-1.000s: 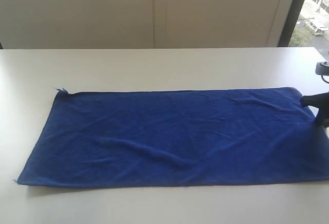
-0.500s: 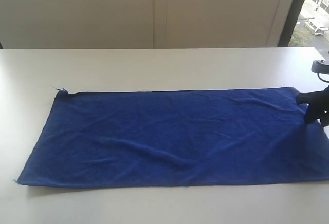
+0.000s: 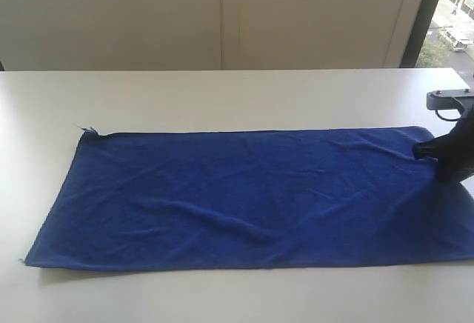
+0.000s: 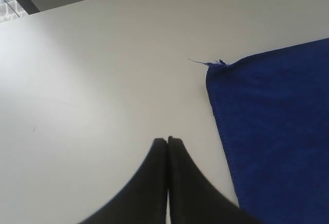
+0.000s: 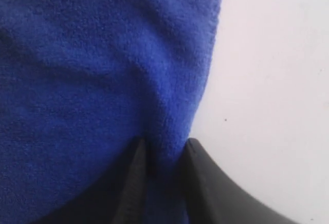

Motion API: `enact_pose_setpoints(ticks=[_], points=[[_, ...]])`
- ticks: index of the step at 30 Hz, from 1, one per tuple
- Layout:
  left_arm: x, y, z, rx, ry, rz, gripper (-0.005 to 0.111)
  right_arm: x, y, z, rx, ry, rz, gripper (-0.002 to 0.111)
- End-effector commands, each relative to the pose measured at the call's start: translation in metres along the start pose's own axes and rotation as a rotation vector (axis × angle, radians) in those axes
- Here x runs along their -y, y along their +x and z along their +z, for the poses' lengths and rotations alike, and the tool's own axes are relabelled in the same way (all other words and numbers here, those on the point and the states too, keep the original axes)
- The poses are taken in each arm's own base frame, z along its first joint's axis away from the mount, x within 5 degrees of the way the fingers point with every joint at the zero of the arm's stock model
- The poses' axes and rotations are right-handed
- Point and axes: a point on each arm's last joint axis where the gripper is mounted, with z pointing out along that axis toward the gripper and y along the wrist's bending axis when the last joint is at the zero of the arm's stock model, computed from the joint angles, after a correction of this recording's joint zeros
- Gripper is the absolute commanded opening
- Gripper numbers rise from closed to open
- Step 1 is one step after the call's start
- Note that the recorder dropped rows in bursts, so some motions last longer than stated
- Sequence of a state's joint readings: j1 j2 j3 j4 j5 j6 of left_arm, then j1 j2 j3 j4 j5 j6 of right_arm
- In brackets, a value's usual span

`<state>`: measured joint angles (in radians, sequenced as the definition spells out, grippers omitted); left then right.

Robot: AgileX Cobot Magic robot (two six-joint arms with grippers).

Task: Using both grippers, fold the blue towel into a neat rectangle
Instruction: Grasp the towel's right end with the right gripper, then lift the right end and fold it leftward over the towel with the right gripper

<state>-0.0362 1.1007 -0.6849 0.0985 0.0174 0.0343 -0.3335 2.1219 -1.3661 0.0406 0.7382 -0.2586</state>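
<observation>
Plush rectangular blue terry towel [image 3: 244, 193] flat on smooth white tabletop [image 3: 222, 97], frayed thread [image 3: 87, 128] at its upper-left corner, right gripper [image 5: 163, 154] closing on its edge, left gripper [image 4: 167, 141] closed, empty

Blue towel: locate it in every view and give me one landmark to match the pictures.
Exterior view: blue towel spread flat across the middle, reaching the right border.
Left wrist view: right part of the picture, showing its frayed corner.
Right wrist view: fills left and centre, edge between the right gripper fingers.
Shared landmark: the white table beneath it.
</observation>
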Motion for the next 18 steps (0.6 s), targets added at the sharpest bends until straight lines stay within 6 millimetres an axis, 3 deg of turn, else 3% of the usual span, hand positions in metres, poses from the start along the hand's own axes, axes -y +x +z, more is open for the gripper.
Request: enact_pose_setpoints(ticks=[1, 6, 14, 18], points=[[-0.001, 0.002, -0.001, 0.000, -0.004, -0.003, 0.000, -0.002, 0.016, 0.034, -0.124, 0.004, -0.007, 0.016], [-0.001, 0.002, -0.001, 0.000, -0.004, -0.005, 0.000, 0.007, 0.013, 0.017, -0.098, 0.091, -0.034, 0.010], [-0.001, 0.002, -0.001, 0.000, -0.004, -0.017, 0.000, 0.040, 0.005, -0.025, -0.041, 0.251, 0.006, 0.009], [-0.001, 0.002, -0.001, 0.000, -0.004, -0.017, 0.000, 0.035, 0.002, -0.038, 0.010, 0.199, 0.050, 0.009]])
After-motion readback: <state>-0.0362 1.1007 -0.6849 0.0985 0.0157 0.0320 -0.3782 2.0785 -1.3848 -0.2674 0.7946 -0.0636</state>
